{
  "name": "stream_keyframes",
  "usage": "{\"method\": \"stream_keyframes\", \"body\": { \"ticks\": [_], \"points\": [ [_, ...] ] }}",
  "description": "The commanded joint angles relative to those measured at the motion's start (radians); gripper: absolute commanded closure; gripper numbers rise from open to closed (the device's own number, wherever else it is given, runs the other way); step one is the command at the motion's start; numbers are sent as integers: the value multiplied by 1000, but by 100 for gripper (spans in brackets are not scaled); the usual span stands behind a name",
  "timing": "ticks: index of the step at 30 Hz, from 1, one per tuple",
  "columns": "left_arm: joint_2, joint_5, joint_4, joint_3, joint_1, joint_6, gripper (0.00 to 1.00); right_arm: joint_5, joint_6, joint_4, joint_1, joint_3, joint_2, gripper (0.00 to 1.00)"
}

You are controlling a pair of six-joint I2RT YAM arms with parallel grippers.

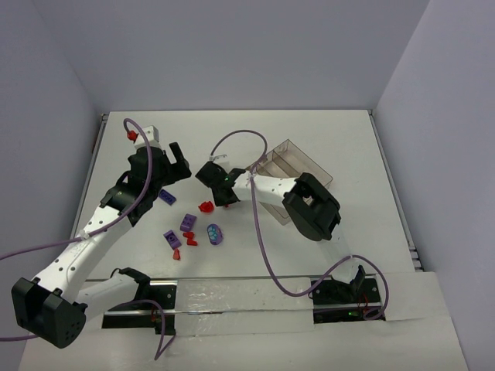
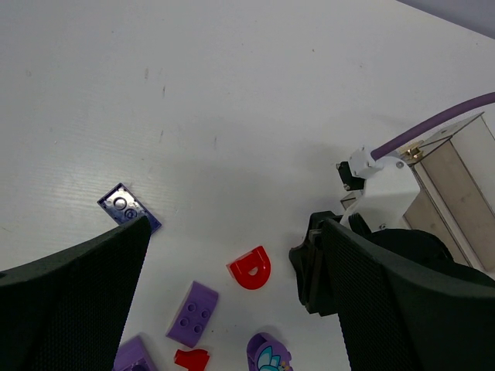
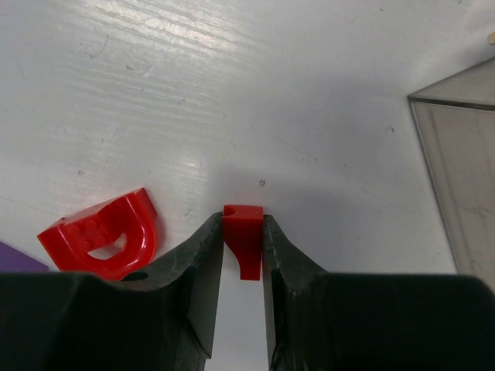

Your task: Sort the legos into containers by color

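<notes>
— Why's the right claw (image 3: 242,219) clamped on that small red brick (image 3: 244,238) at the middle of the table (image 1: 356,224)?
— Likely to carry it to the clear tray (image 1: 313,160) toward the far-right corner. Left claw (image 2: 232,224) hangs apart, empty.

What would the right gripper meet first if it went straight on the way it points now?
Probably the white table; the right gripper, shut on a small red lego, shows nothing else straight ahead. Depth is unclear.
</notes>
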Motion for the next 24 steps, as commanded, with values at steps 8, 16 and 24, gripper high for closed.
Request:
{"method": "stream_keyframes", "body": {
  "ticks": [8,16,24],
  "points": [
    [37,22,3,43,-4,-11,1,21,-115,-17,-112,-4,-312,95],
    [42,30,8,46,-5,-10,1,-9,-115,50,-328,-193,-539,94],
    [41,34,16,54,-5,-13,1,-6,-120,94,-522,-278,-537,94]
  ]
}}
